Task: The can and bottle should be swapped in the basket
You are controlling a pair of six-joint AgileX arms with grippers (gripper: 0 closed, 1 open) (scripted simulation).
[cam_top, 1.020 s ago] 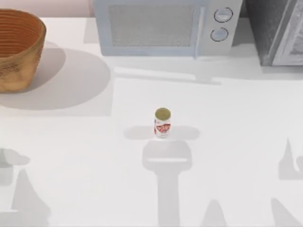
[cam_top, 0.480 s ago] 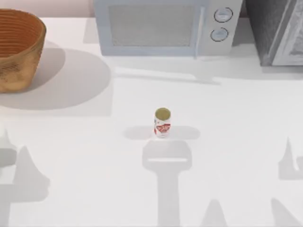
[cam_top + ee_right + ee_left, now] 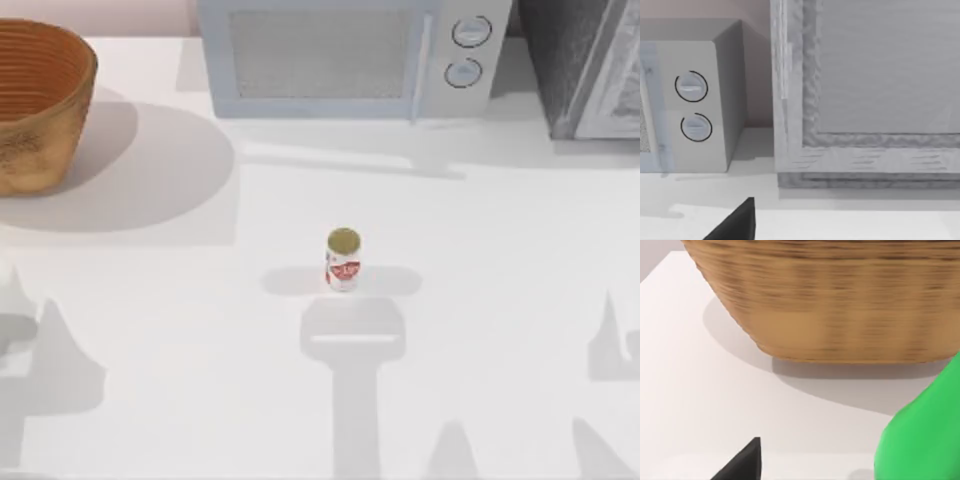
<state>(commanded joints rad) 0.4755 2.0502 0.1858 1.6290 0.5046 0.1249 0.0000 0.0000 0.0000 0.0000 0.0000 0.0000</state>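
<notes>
Overhead view of a white bench (image 3: 500, 260). The can (image 3: 343, 260), white with red label markings and a dull gold-olive top, stands upright near the middle of the bench, on bare surface and well apart from every other object. The basket (image 3: 38, 100), woven wicker in orange-brown with a ribbed interior, sits at the far left corner, partly cut by the picture's edge; the can is outside it. A pale grey microwave (image 3: 350, 55) with two round dials stands along the far edge near the centre, and a grey textured cabinet (image 3: 585, 65) stands at the far right corner. Arm shadows fall across the near part of the bench on both sides. The left wrist view faces the basket's (image 3: 840, 300) mottled tan outer wall from close by, with a bright green rounded object (image 3: 925, 435) in the foreground, its identity uncertain, and one dark fingertip (image 3: 742, 462) of the left gripper; whether that gripper is apart or together cannot be told. The right wrist view faces the microwave's (image 3: 690, 105) dial end and the cabinet (image 3: 865, 90), with one dark fingertip (image 3: 735, 222) of the right gripper; its state likewise cannot be told.
</notes>
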